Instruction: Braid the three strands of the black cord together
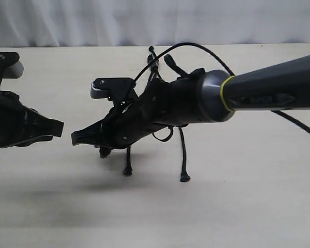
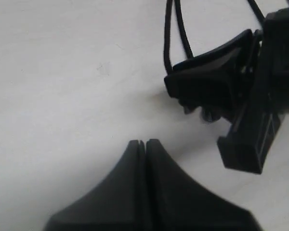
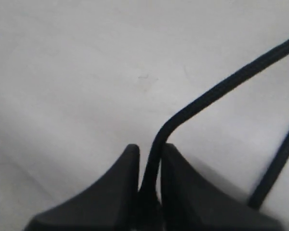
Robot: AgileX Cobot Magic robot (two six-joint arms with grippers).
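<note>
Black cord [image 1: 184, 155]: mid-table, beneath right gripper [image 3: 149, 150] opening around one strand [image 3: 221, 86]. Pinch that strand firmly, carry it over the other strands [image 1: 128, 157] without slack; part the pressed-together tips of left gripper [image 2: 142, 143] before handing over.

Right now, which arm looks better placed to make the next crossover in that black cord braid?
The right, probably. The right arm's black tool is opening, with one thin matte black rope strand still between its fingertips. The left arm's black tool is shut, empty and touching no strand.
</note>
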